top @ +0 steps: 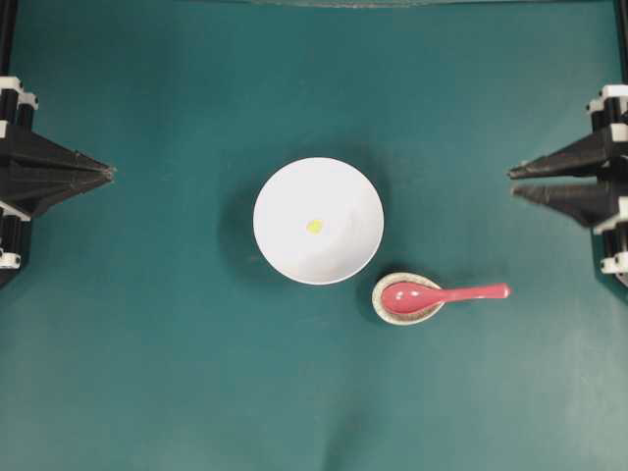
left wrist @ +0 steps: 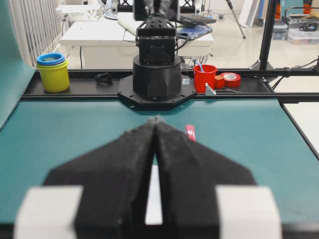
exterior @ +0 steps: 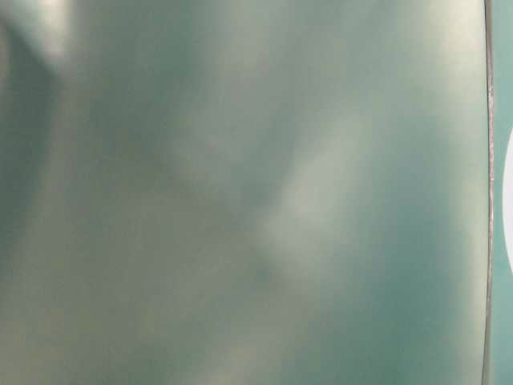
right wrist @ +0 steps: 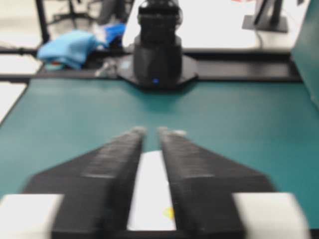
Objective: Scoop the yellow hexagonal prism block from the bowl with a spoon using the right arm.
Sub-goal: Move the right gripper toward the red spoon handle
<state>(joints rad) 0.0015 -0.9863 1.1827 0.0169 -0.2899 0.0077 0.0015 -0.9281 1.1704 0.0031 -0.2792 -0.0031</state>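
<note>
The white bowl [top: 339,196] stands at the middle of the teal table. The tiny yellow block [top: 314,227] lies in it, near its centre. The pink-red spoon [top: 442,293] lies just right of the bowl, its head resting in a small speckled dish and its handle pointing right. My left gripper [top: 108,173] is shut and empty at the far left edge. My right gripper [top: 512,183] is slightly open and empty at the far right edge. In the right wrist view the bowl [right wrist: 149,184] and block [right wrist: 169,213] show between the fingers [right wrist: 122,159]. The left wrist view shows the spoon's handle [left wrist: 190,132].
The speckled dish [top: 407,319] sits against the bowl's lower right. Beyond the table's edge are stacked cups [left wrist: 52,72], a red cup [left wrist: 205,78] and the opposite arm's base [left wrist: 156,64]. The table-level view is a teal blur.
</note>
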